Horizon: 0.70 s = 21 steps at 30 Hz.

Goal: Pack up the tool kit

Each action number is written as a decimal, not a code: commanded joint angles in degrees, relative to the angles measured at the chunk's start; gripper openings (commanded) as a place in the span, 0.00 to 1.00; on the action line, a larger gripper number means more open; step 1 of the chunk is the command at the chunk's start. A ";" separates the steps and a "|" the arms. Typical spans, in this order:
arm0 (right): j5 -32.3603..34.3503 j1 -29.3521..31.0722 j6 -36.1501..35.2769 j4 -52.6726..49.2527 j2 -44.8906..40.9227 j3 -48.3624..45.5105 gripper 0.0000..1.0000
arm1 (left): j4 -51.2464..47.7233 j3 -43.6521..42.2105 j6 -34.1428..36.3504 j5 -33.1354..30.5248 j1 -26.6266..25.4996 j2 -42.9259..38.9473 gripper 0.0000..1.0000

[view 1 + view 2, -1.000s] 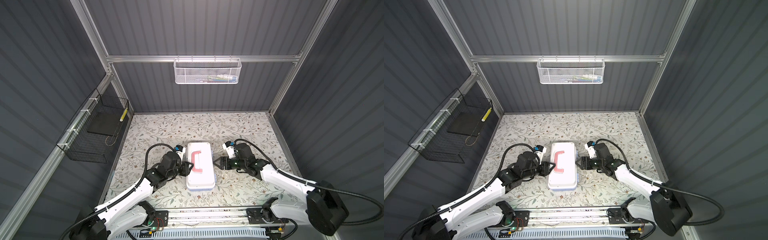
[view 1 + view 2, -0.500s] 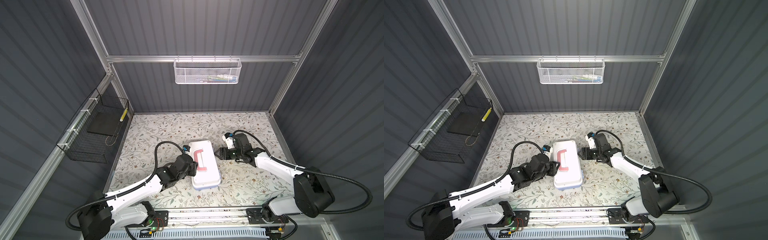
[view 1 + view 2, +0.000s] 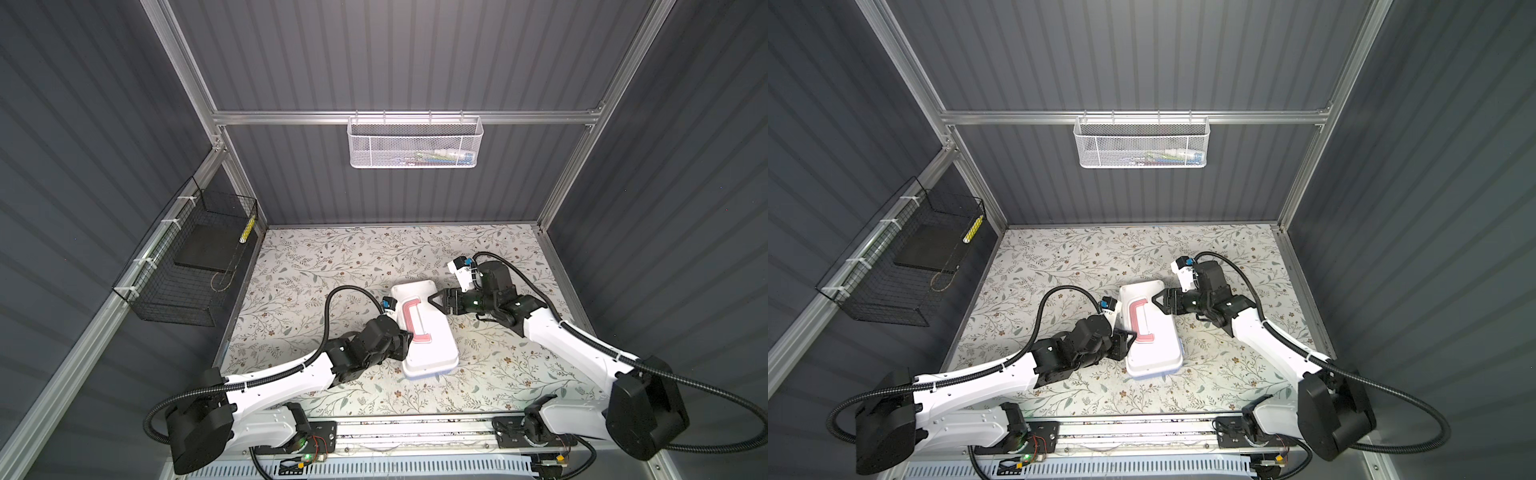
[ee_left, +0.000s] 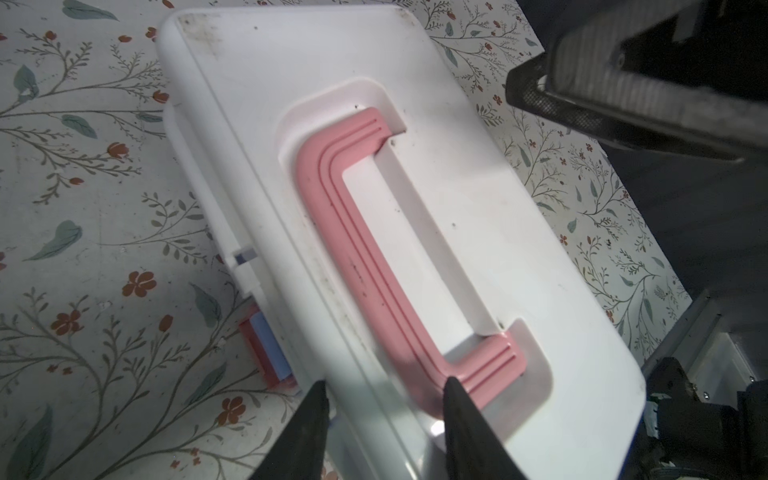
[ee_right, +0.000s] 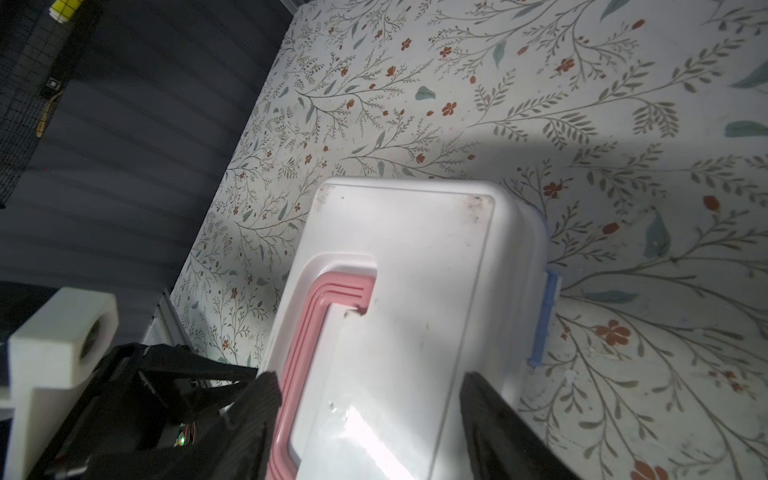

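Observation:
The tool kit (image 3: 430, 345) (image 3: 1152, 345) lies shut and askew on the floral table, its white lid up and its pink handle (image 4: 361, 249) (image 5: 307, 332) folded flat. My left gripper (image 3: 405, 340) (image 3: 1128, 338) (image 4: 385, 382) is at the kit's left long side near its front end. Its jaws are open and straddle the lid's rim, one finger outside the box, the other at the handle's corner. My right gripper (image 3: 434, 299) (image 3: 1158, 299) (image 5: 372, 386) hangs open over the far right part of the lid. It spans from the handle to the lid's edge. No loose tools show.
A pink and blue latch (image 4: 266, 353) sticks out from the kit's left side, and a blue tab (image 5: 544, 320) from its right side. A white mesh basket (image 3: 415, 143) hangs on the back wall. A black wire basket (image 3: 187, 266) hangs on the left wall.
The kit has turned, its near end swinging to the right. My left gripper followed it rightward along the left side. My right gripper shifted toward the kit's far end.

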 commanded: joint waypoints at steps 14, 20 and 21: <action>-1.32 -3.30 -12.44 -10.53 2.57 3.82 0.76 | -25.10 7.60 0.46 -20.76 -7.32 -3.35 1.00; -1.21 -4.10 -17.54 -16.84 6.95 9.03 0.78 | -30.28 1.70 -3.02 -25.86 -6.31 -14.83 1.00; 2.35 -4.12 -17.03 -17.62 6.04 8.82 0.78 | -29.83 0.35 -3.50 -25.70 -6.31 -16.14 1.00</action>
